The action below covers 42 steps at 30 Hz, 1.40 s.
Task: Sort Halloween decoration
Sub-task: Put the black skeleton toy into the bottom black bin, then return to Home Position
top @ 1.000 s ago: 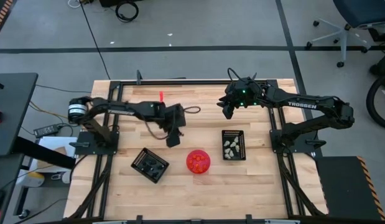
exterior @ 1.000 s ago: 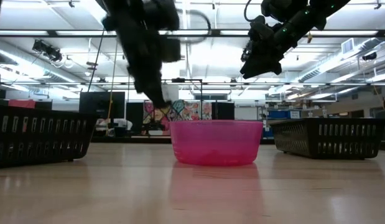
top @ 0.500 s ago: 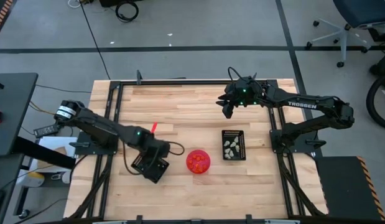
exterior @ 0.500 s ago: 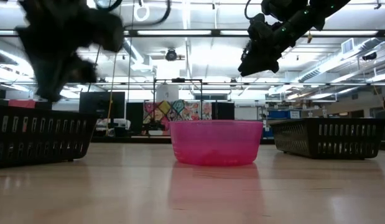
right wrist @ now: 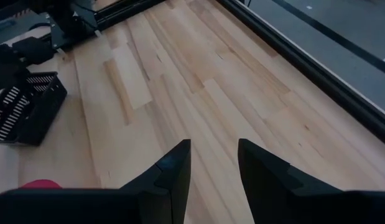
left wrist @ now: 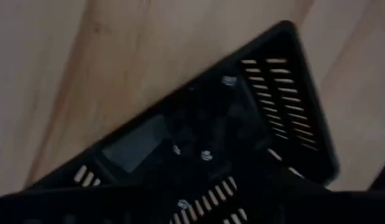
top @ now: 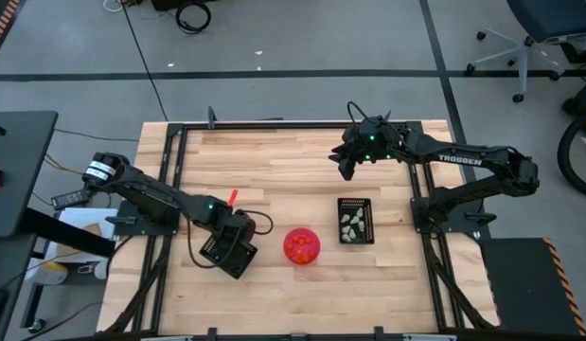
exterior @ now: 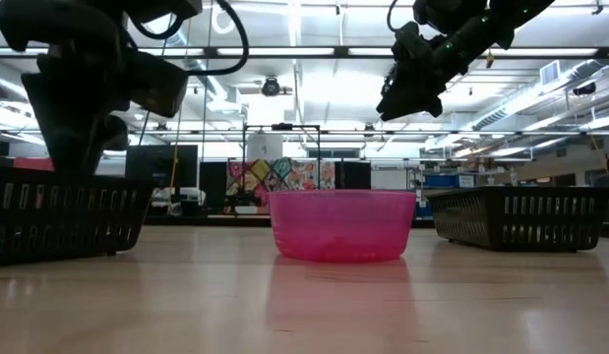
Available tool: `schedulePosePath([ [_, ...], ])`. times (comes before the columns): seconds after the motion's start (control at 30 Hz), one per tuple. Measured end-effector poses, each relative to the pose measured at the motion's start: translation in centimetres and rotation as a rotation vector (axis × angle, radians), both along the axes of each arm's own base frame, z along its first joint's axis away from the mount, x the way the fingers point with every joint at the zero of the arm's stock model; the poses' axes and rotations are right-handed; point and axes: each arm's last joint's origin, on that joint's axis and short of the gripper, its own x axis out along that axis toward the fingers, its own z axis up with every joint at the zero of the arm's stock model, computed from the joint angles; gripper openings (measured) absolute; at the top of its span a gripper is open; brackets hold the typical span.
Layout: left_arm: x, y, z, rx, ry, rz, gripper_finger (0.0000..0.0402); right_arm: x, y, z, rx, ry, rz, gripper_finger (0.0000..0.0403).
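Note:
The Halloween decoration shows as orange pieces (top: 301, 245) in the pink bowl (exterior: 341, 224) near the table's middle front. Pale pieces (top: 351, 224) lie in the right black tray (top: 355, 203). My left gripper (top: 233, 237) hangs just above the left black tray (top: 215, 254). The left wrist view looks down into that tray (left wrist: 285, 118), where dark shapes (left wrist: 204, 134) lie on its floor. My right gripper (right wrist: 214, 167) is open with nothing between its fingers. It stands high over the far right part of the table (top: 346, 170).
The left tray (exterior: 63, 211) and the right tray (exterior: 520, 216) flank the bowl in the low view. A black frame (top: 302, 123) rims the wooden table. Bare wood (top: 283, 175) lies between the two arms.
My left gripper has swung from beside the bowl toward the table's left and near edge. It has come down over the left black tray.

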Motion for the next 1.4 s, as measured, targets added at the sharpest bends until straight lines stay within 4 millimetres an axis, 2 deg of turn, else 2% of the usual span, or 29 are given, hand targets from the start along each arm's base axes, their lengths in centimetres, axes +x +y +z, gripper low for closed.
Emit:
schedulePosePath([
  [0.13, 0.5, 0.1, 1.0, -0.072, -0.001, -0.005, 0.0148, 0.0, 0.1, 0.0, 0.014, -0.005, 0.020, 0.0137],
  [0.23, 1.3, 0.5, 2.8, -0.099, -0.032, 0.013, 0.0149, -0.4, 0.4, 0.3, 0.059, -0.020, 0.042, 0.0137],
  [0.4, 1.6, 1.6, 6.5, 0.070, -0.229, 0.078, 0.0144, -1.6, 1.1, 0.7, 0.074, -0.039, 0.090, 0.0137],
  [0.57, -1.4, 3.6, 9.2, 0.211, -0.349, 0.222, 0.0124, -3.6, 1.8, 0.5, 0.026, -0.094, 0.069, 0.0137],
  [0.7, -4.3, 5.5, 10.5, 0.299, -0.443, 0.357, 0.0106, -5.5, 2.0, 0.3, 0.009, -0.219, 0.033, 0.0137],
  [0.77, -5.6, 6.4, 10.9, 0.334, -0.517, 0.434, 0.0098, -6.5, 1.9, -0.4, 0.020, -0.280, 0.010, 0.0137],
  [0.9, -7.7, 8.2, 10.3, 0.374, -0.641, 0.528, 0.0076, -7.9, 1.4, -3.1, 0.085, -0.313, -0.010, 0.0137],
  [1.0, -9.1, 9.8, 9.4, 0.416, -0.664, 0.606, 0.0056, -8.6, 1.1, -4.6, 0.132, -0.338, -0.007, 0.0137],
  [1.2, -10.5, 11.7, 7.7, 0.444, -0.894, 0.764, 0.0016, -10.0, 0.3, -5.6, 0.131, -0.419, -0.070, 0.0137],
  [1.4, -12.1, 11.8, 5.3, 0.412, -0.957, 0.848, 0.0001, -11.6, 0.4, -5.1, 0.138, -0.488, -0.103, 0.0136],
])
